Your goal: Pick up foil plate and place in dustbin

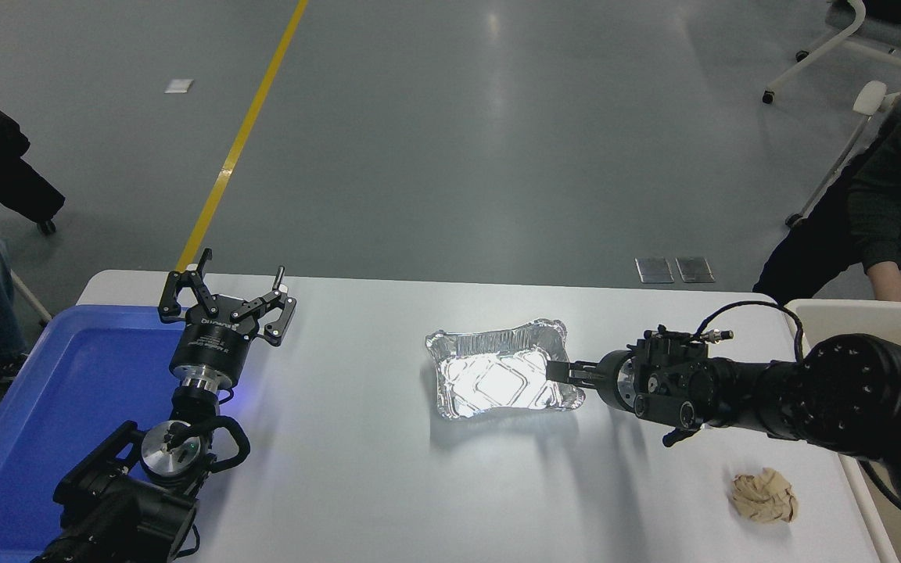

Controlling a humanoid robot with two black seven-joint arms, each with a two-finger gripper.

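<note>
The foil plate (pixel 497 377), a shiny silver tray with ribbed walls, lies flat on the white table (pixel 388 477) at its middle. My right gripper (pixel 558 370) reaches in from the right and its tip is at the plate's right rim, low over the table. Its tip looks narrow from above. The dustbin (pixel 873 311), beige with a thick rim, stands off the table's right end, mostly hidden behind my right arm. My left gripper (pixel 225 295) is parked open and empty at the left, by the blue tray.
A shallow blue tray (pixel 67 391) lies at the table's left end. A crumpled tan paper ball (pixel 764 495) lies at the front right. A person's hand (pixel 896 285) and dark sleeve are at the far right, another person at the far left.
</note>
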